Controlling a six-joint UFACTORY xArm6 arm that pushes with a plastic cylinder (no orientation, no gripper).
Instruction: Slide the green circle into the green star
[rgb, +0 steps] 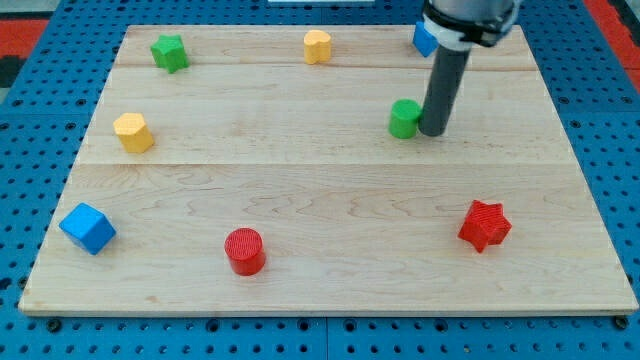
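The green circle (404, 118) stands on the wooden board right of centre, in the upper half. My tip (434, 131) is down on the board right against the circle's right side. The green star (169, 52) sits near the board's top left corner, far to the left of the circle.
A yellow heart-like block (317, 46) is at the top middle. A blue block (425, 40) is partly hidden behind the rod at the top right. A yellow hexagon (133, 132) is at the left, a blue cube (88, 228) at the bottom left, a red circle (244, 250) at the bottom, a red star (485, 225) at the lower right.
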